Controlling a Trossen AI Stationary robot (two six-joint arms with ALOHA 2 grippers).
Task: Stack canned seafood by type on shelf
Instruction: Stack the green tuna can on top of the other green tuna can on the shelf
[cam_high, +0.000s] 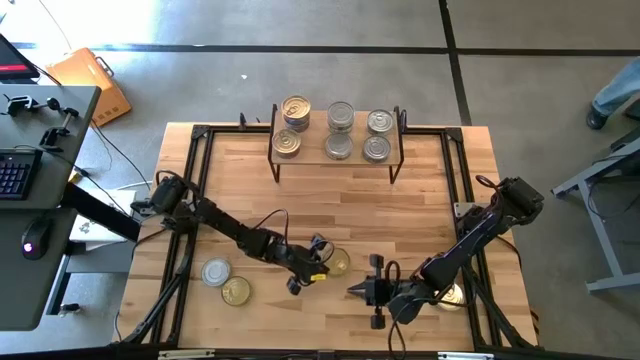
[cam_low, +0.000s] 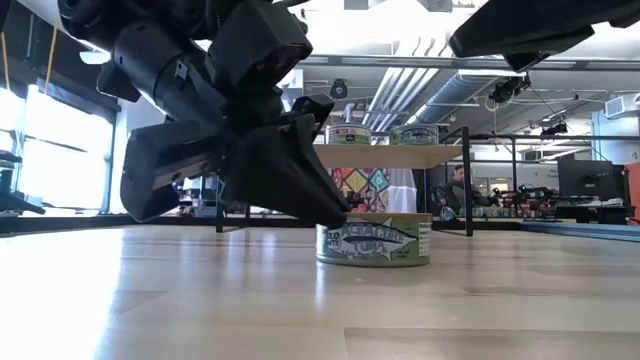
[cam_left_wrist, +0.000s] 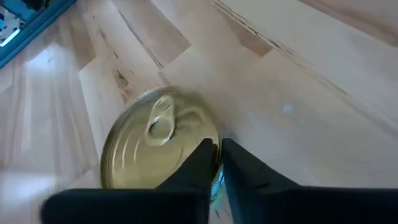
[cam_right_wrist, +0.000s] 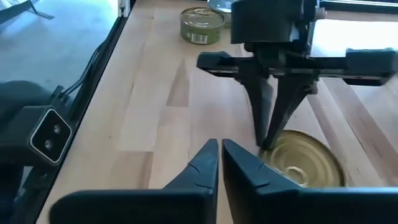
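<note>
A tin with a gold lid and pull tab (cam_left_wrist: 155, 146) stands on the table near the front middle (cam_high: 339, 262), its fish label showing in the low view (cam_low: 375, 240). My left gripper (cam_high: 322, 265) is shut at this tin's edge. My right gripper (cam_high: 355, 291) hovers just right of it, shut and holding nothing (cam_right_wrist: 221, 149). The shelf (cam_high: 335, 132) stands at the far middle with several tins on its top: gold-lidded ones at its left end (cam_high: 295, 108), silver-lidded ones (cam_high: 340, 115) in the middle and at the right. My left gripper pinches the tin's rim (cam_left_wrist: 217, 151) between its two fingertips, at the edge nearest the arm. The fingers (cam_right_wrist: 268, 118) slant down from above and from the table's left. The tin sits upright with its base on the table (cam_low: 375, 262).
A silver-lidded tin (cam_high: 216, 271) and a gold-lidded one (cam_high: 236, 291) stand at the front left. Another gold-lidded tin (cam_high: 452, 296) sits partly under my right arm at the front right. Black frame rails (cam_high: 190, 180) run along the table's edges.
</note>
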